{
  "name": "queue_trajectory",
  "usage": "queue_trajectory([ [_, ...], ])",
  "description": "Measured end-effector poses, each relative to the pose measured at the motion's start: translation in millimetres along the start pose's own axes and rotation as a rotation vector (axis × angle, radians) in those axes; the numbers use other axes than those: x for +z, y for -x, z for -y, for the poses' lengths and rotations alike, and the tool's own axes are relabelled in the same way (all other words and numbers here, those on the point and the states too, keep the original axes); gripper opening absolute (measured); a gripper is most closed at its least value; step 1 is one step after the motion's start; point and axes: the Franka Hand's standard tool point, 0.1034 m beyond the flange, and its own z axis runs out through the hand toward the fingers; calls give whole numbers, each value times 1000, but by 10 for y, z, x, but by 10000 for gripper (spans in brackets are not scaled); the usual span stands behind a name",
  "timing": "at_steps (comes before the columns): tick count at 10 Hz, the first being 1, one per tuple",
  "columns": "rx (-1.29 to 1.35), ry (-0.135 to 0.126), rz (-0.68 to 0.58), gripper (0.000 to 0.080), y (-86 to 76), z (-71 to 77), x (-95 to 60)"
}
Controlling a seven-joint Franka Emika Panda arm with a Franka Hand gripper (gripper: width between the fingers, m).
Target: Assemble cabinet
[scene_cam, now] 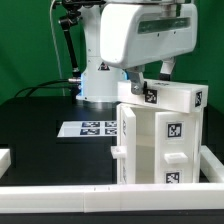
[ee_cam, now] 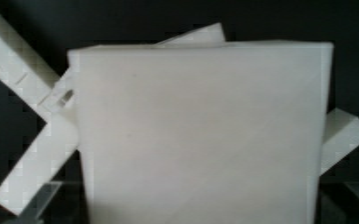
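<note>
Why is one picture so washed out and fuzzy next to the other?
Wrist view: the white plastic box held in the gripper fills much of the frame at close range, soft and glaring, surface detail lost. Exterior view: sharper and evenly lit, its black-and-white tags readable, the white robot arm bright against the black table.

The large box-shaped plastic cabinet (scene_cam: 158, 135) (ee_cam: 197, 135) is plain white, its faces carrying square black-and-white tag markers. The flat counter (scene_cam: 35, 125) beneath is black. The thin flat marker board (scene_cam: 92, 128) is white with black-and-white tags. The robot arm (scene_cam: 135, 35) is white.
</note>
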Motion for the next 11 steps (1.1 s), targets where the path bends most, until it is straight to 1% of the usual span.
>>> queue_trajectory([
  [6,348,-2,-3,563,-22,30,-9],
  [7,486,-11,-6,563,-23,63,-1],
  [9,643,-30,-9,563,-32,90,4],
  [11,827,-58,-13,563,-47,109,5],
])
